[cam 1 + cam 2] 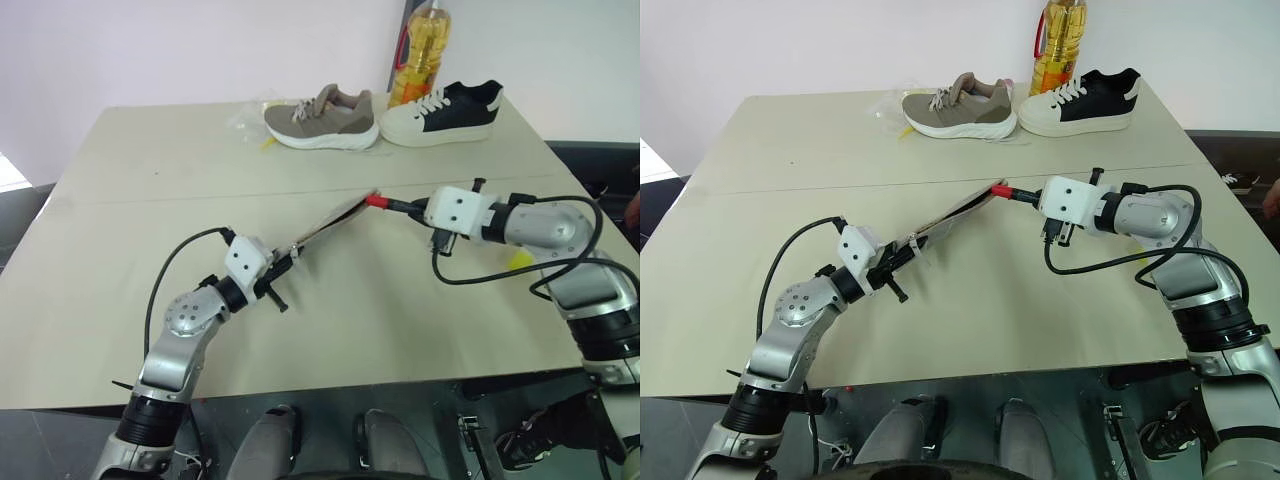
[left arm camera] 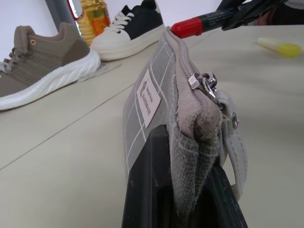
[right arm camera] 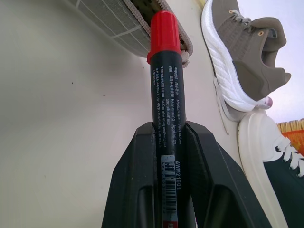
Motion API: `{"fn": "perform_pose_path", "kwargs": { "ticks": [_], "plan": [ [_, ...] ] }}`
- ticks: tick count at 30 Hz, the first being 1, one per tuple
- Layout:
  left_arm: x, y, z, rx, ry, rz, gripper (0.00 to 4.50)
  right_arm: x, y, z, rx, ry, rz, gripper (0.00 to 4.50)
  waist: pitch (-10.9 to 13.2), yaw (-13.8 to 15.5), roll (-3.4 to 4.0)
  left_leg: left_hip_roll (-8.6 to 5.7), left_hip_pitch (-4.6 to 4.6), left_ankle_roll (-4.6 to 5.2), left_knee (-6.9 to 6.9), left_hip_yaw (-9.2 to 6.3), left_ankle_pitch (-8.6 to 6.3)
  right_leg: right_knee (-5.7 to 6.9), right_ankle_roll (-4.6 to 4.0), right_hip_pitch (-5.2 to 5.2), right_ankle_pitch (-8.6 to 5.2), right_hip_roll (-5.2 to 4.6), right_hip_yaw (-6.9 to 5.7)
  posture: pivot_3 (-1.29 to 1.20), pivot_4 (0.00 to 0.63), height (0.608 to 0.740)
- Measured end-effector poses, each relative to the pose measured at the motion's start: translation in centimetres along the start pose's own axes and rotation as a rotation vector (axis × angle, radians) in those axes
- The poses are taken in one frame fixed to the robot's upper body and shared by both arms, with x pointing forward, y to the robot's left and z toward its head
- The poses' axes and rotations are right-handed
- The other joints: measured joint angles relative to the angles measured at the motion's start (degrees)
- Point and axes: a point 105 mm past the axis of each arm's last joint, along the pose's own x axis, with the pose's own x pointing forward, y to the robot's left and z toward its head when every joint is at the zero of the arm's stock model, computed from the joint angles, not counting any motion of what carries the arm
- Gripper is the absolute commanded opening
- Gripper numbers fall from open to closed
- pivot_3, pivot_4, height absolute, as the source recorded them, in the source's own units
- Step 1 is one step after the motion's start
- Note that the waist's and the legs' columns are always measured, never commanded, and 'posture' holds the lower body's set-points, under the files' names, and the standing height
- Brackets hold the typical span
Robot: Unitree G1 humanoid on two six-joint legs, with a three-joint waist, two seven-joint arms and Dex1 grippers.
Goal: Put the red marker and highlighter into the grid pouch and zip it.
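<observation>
**Marker tip at pouch mouth**

Nearest: left gripper (image 1: 902, 256), fingers pressed together on the zip-pull end of the pouch (image 1: 952, 215), holding it edge-up off the table (image 1: 120, 250); zip slider and pull loop just above the fingers, white label on the gridded side. Pouch runs up and away toward the right gripper (image 1: 1028, 193). Right gripper pinching the marker (image 3: 166, 90) by its black barrel, red cap forward, cap touching the pouch's open far end. Highlighter (image 1: 519, 259) flat on table beside the right forearm, apart from the pouch. Far edge: grey shoe (image 1: 322, 120), black-and-white shoe (image 1: 440, 113), oil bottle (image 1: 424, 45) behind.
</observation>
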Motion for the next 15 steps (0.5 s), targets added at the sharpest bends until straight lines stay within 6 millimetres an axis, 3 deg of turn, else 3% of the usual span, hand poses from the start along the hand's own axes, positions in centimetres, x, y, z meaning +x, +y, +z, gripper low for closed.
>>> {"fn": "perform_pose_path", "kwargs": {
  "ticks": [5, 15],
  "plan": [
    [0.1, -0.2, 0.0, 0.007, -0.004, -0.012, 0.0, 0.0, 0.2, 0.1, -0.055, 0.003, 0.022, 0.32, 0.0, -0.01, 0.0, 0.0, 0.0, 0.0, 0.0, 0.0, 0.0, 0.0, 0.0, 0.0, 0.0, 0.0, 0.0, 0.0, 0.15, 0.738],
    [0.0, -1.4, -0.2, 0.059, 0.037, -0.147, 0.0, 0.2, 2.6, 1.6, -0.348, -0.059, 0.176, 0.32, 0.0, -0.05, 0.0, 0.01, 0.02, 0.0, 0.0, 0.0, 0.0, 0.01, 0.0, 0.0, 0.0, 0.01, 0.0, 0.0, 0.15, 0.738]
  ]
}}
